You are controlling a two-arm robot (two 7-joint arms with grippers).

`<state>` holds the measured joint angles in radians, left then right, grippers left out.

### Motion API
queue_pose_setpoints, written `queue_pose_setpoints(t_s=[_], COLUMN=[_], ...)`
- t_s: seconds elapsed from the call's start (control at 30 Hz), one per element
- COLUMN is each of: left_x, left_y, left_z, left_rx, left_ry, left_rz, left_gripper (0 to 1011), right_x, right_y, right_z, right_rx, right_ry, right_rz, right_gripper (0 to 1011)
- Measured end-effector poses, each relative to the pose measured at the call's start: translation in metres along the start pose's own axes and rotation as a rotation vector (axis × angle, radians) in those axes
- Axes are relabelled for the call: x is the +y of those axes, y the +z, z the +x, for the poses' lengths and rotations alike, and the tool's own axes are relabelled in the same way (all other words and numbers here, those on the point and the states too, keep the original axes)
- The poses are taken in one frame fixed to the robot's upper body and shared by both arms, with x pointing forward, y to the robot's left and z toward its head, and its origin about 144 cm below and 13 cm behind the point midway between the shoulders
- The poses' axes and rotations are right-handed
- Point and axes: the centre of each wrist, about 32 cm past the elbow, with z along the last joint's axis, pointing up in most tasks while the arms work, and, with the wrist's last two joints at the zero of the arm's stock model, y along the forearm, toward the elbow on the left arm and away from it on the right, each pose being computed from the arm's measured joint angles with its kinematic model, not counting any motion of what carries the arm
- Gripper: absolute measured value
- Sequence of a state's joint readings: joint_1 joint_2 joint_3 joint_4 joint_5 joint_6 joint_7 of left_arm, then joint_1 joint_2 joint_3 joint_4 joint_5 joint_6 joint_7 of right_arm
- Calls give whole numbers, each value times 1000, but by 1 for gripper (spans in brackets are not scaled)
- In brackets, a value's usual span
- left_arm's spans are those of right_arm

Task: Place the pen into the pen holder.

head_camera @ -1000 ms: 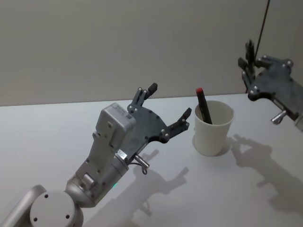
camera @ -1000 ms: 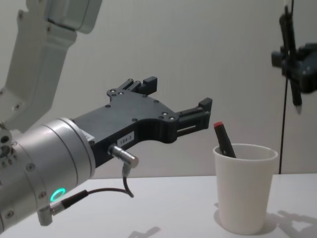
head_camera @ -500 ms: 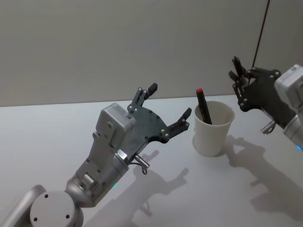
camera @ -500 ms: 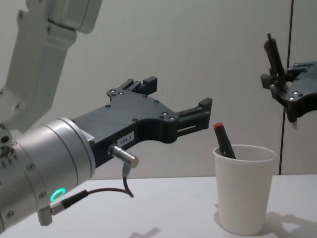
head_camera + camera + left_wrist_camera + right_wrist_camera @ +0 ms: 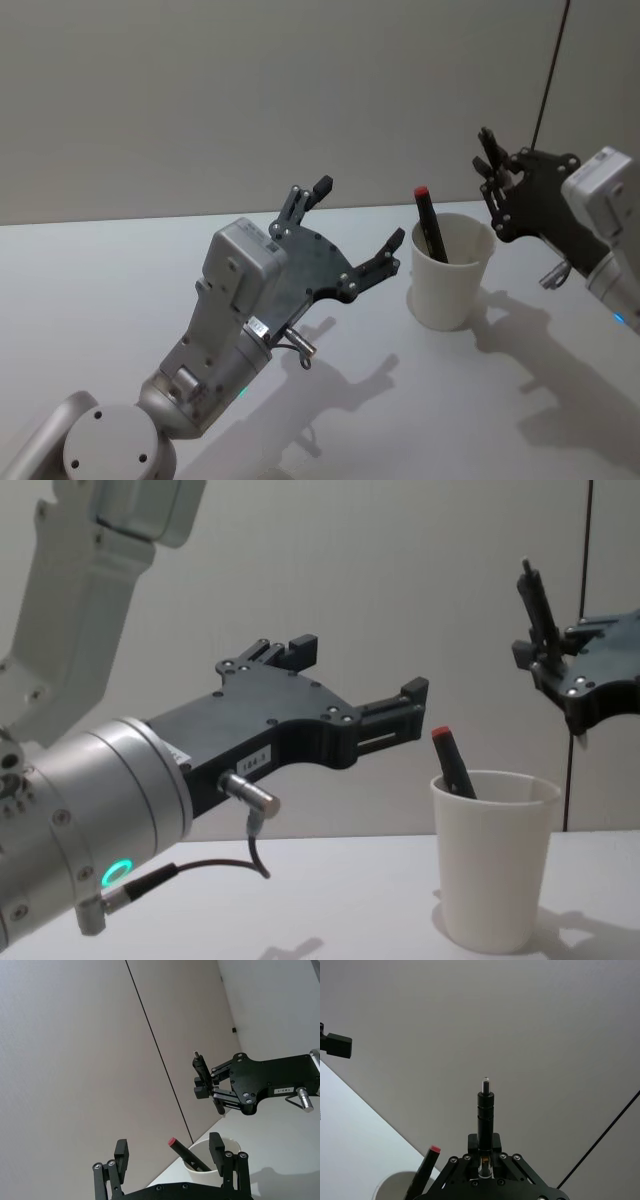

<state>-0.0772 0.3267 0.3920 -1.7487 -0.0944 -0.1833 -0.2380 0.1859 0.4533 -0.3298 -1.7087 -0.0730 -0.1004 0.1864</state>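
1. Right gripper hangs in the air above and just to the right of the paper cup, clenched on a slim black pen; the pen stands nearly upright between the fingers, clear of the cup's rim.
2. From the right wrist view, that pen rises straight out of the clamp, its small pale end on top.
3. White cup sits upright on the pale table, and a dark marker with a red cap already leans inside it, red end poking over the rim on the left side.
4. Left gripper hovers just left of the cup well above rim height, fingers spread wide with nothing between them.
5. In the chest view, the left gripper reaches in from the left, one fingertip close to the marker's red cap without touching it.
6. Writing: a small white label on the left gripper's body carries printed digits, too small to read for sure; the label on the right gripper's plate is likewise unreadable.
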Motion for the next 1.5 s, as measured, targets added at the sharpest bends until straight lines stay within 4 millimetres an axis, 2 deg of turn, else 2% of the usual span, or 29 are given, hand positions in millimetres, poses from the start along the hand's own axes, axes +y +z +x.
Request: queue_pose_setpoints(t_s=[0.87, 1.5], left_x=[0, 0], left_y=[0, 0], left_z=[0, 0], left_rx=[0, 0], left_ry=[0, 0], left_rz=[0, 0], left_gripper=[1001, 1001], right_x=[9, 21], right_y=[-4, -16], right_z=[-10, -19], right_rx=[142, 247], right_ry=[3, 51], right_rz=[47, -1], right_gripper=[131, 131])
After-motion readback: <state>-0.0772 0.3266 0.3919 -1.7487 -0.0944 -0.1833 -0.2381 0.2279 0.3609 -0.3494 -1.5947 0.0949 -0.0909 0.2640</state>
